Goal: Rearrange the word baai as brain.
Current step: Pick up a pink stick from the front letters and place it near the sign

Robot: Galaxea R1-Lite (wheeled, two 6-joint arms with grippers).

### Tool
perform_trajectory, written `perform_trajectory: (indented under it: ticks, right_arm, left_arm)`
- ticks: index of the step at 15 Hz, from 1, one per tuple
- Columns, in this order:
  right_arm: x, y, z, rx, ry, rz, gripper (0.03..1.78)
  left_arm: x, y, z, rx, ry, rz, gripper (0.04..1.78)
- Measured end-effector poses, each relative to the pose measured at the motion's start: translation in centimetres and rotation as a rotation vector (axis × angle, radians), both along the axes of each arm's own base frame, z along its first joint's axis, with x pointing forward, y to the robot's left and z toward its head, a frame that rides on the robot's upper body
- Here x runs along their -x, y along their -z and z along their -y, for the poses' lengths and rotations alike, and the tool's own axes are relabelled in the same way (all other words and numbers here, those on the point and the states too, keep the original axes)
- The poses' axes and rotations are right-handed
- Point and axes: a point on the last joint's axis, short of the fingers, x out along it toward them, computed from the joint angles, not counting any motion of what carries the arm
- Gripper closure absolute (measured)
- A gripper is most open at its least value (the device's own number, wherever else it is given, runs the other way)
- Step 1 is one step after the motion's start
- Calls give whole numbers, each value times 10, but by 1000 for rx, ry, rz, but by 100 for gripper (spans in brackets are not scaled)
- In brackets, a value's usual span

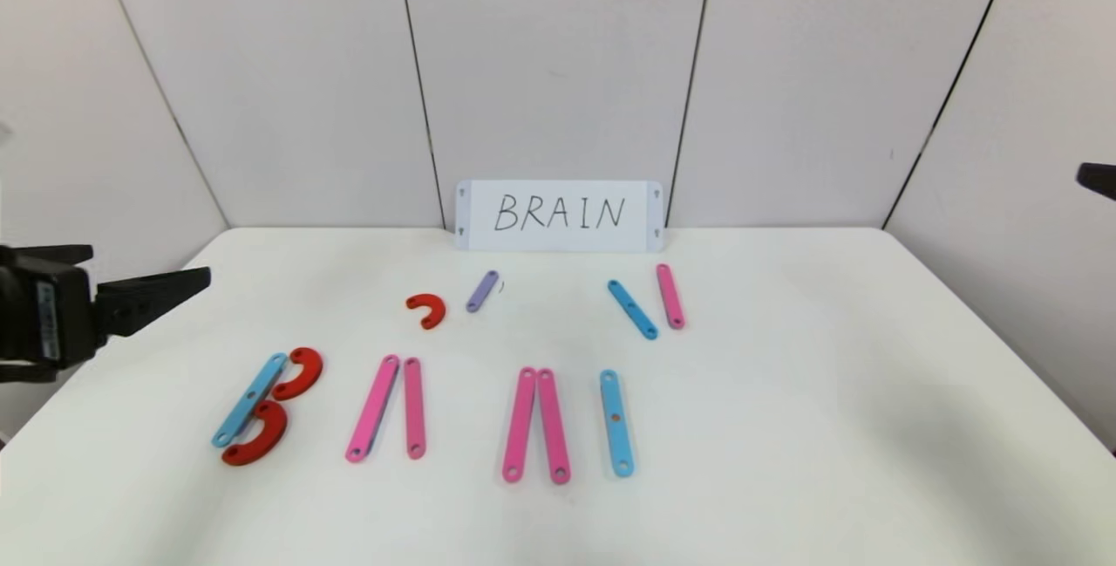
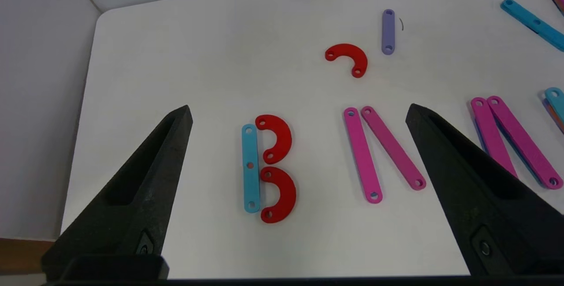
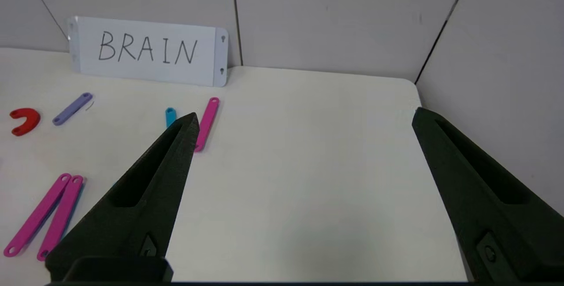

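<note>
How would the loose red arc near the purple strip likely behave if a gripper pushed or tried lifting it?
The red arc lies flat on the table, so it would probably slide, not roll. Its curve suggests it may spin if pushed off-centre. Being so thin, it likely resists pinching from above.

Right gripper (image 1: 1096, 180) mostly cut off at head view's edge; in right wrist view its finger (image 3: 145, 189) hides most of the blue strip (image 3: 170, 117).

word (image 1: 418, 409): flat holed plastic strips, near front edge | B at left: blue strip (image 1: 249, 399) touching two red arcs (image 1: 296, 373) | two pink pairs (image 1: 535, 425) | lone blue strip (image 1: 615, 422) | spare arc (image 1: 426, 310), purple strip (image 1: 482, 290) nearer back edge
</note>
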Motion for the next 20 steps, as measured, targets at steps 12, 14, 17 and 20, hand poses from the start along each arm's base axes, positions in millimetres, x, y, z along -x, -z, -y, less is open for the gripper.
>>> perform_trajectory:
  ticks: [12,14,17,20]
  right_arm:
    - [-119,69,-41,-37,-145,-289,11]
    - [-128,82,-48,-31,-163,-322,11]
    - [-133,95,-57,-31,-185,-375,11]
    - [-135,102,-63,-36,-197,-402,11]
  left_arm:
    - [-98,53,0,11,39,-390,12]
    - [-99,63,7,-13,79,-446,12]
    - [-99,79,26,-41,149,-537,12]
    - [-105,95,41,-76,165,-593,12]
